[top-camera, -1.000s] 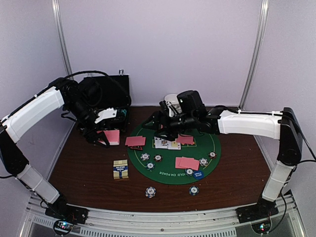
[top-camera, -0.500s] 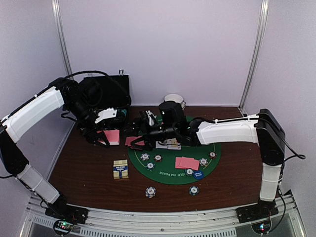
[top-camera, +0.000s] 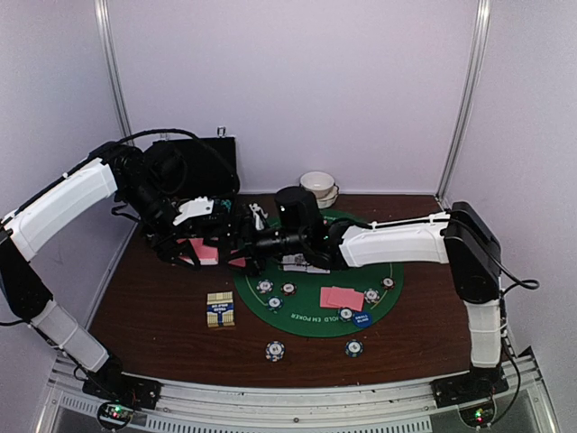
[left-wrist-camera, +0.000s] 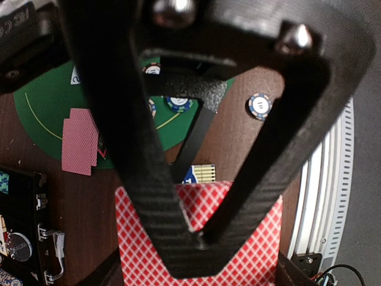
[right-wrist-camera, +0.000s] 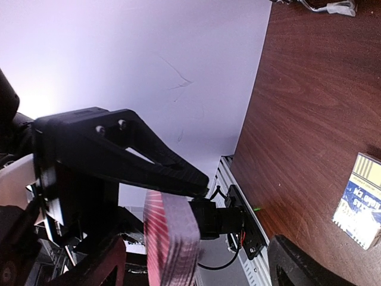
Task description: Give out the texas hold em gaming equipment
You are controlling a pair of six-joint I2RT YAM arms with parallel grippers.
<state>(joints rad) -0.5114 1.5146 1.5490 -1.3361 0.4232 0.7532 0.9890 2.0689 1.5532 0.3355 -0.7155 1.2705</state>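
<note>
in the left claw (top-camera: 194,255), a stack of cards (top-camera: 207,250). just right of it, the right claw (top-camera: 242,245), the stack edge-on straight ahead. nearer than the left claw, on the bench (top-camera: 153,329), a card box (top-camera: 220,309). right of the left claw, under the right arm, a round mat (top-camera: 311,308) with chips (top-camera: 264,286) and several cards (top-camera: 341,298) on it. behind the left claw, a hinged case (top-camera: 194,167).
</note>
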